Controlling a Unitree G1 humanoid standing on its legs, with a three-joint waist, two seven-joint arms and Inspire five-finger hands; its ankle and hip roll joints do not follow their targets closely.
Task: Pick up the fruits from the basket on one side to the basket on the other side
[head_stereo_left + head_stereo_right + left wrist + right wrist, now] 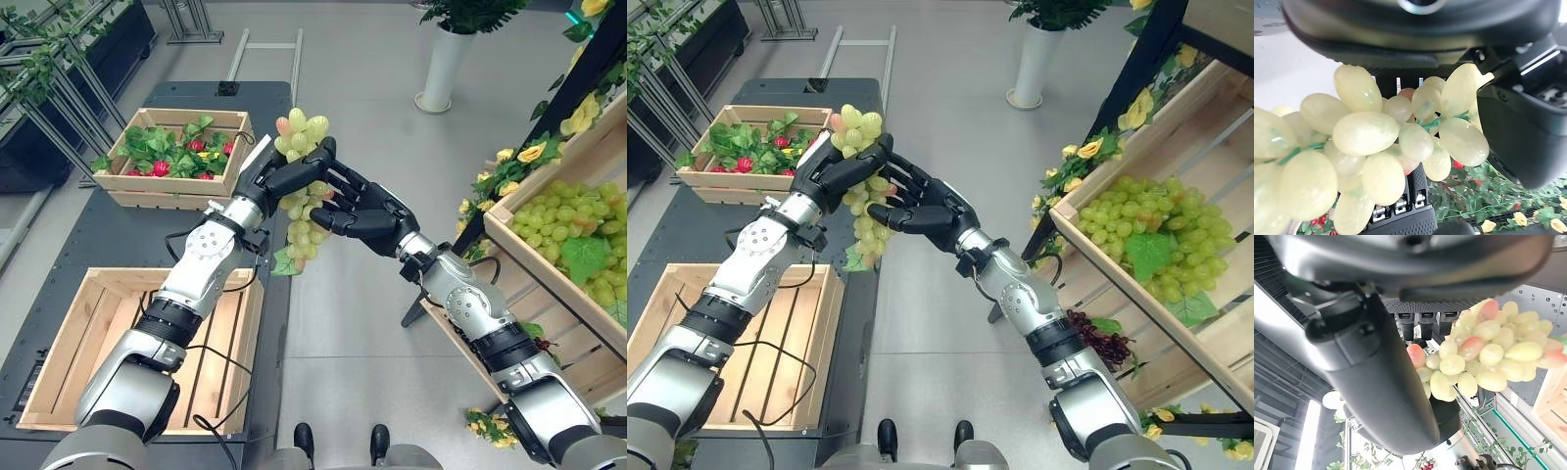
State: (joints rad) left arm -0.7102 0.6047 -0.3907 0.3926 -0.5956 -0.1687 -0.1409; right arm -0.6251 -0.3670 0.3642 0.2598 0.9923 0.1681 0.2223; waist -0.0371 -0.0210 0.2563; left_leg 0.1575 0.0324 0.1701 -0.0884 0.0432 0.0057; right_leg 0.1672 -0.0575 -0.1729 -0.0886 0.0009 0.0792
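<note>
A bunch of pale green grapes (304,127) with a leaf at its tip hangs in the air above the table's right edge. My left hand (269,176) is curled round its upper part from the left. From the right, my right hand (367,217) reaches in, with fingers and thumb still open beside the bunch. The grapes (1364,132) lie close against the left palm in the left wrist view. In the right wrist view the grapes (1484,357) show past the thumb. An empty wooden crate (59,333) sits at the lower left. The shelf crate (549,269) on the right holds more grapes.
A second wooden crate (176,186) with green leaves and red fruit stands at the back of the dark table (108,235). Yellow flowers (534,152) trim the shelf on the right. A white planter (443,64) stands on the floor beyond.
</note>
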